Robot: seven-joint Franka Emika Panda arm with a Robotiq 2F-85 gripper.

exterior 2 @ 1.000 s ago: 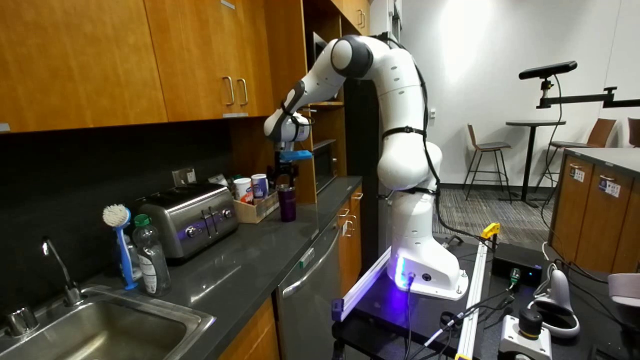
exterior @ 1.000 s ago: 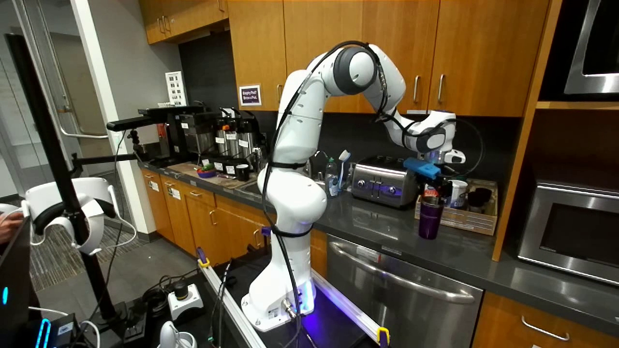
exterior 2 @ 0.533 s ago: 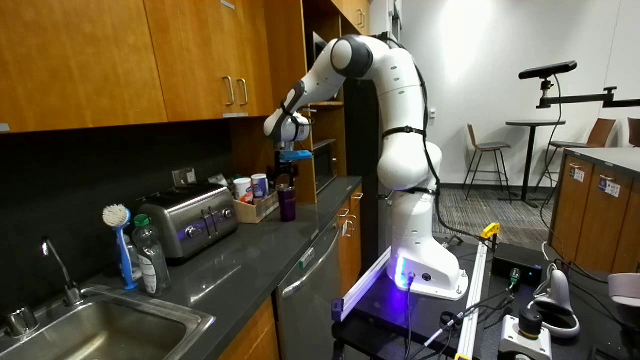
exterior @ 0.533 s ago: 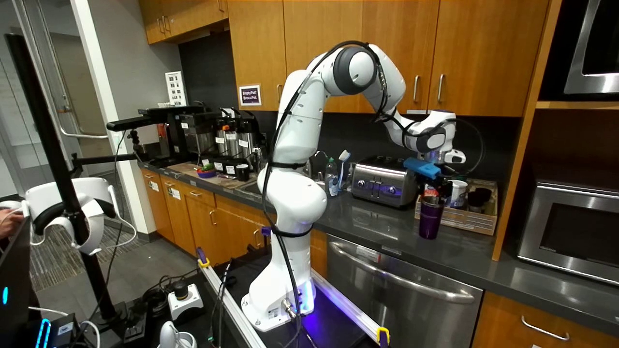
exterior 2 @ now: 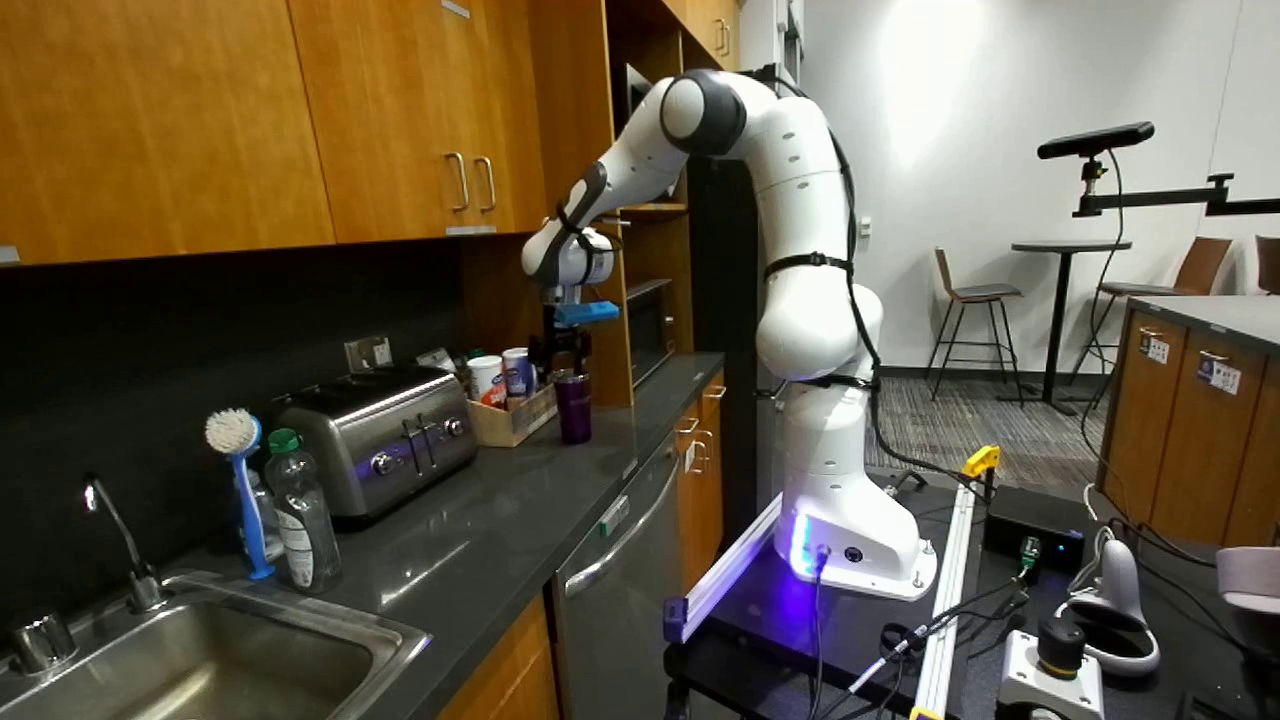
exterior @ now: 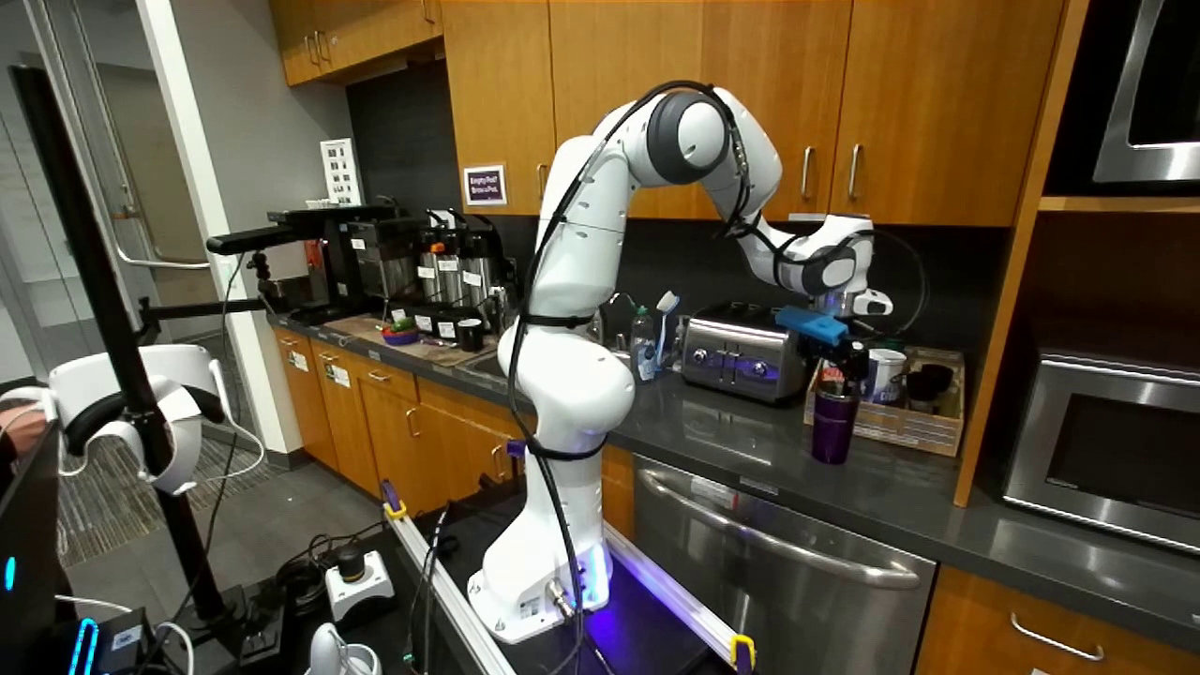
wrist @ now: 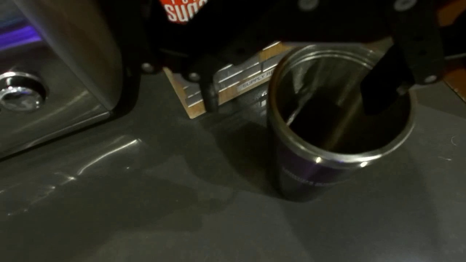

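Note:
A purple tumbler (exterior: 833, 433) with a silver rim stands upright on the dark counter; it also shows in an exterior view (exterior 2: 574, 410) and in the wrist view (wrist: 309, 174). Its mouth is open and its inside is dark; I cannot tell what is in it. My gripper (wrist: 295, 102) is open, with nothing held. In the wrist view one finger is over the tumbler's mouth and the other is outside its rim, to the left. In both exterior views the gripper (exterior: 847, 364) is right at the tumbler's top; contact with the rim cannot be told.
A wooden crate (exterior: 886, 424) with canisters and dark cups stands behind the tumbler. A steel toaster (exterior: 741, 354) is beside it. A soap bottle (exterior 2: 300, 520), a blue brush (exterior 2: 250, 490) and a sink (exterior 2: 390, 640) are farther along. A wooden panel (exterior: 994, 328) and a microwave (exterior: 1106, 450) bound the other side.
The wrist and gripper have shifted slightly left in both exterior views, towards the toaster. The tumbler has not visibly moved.

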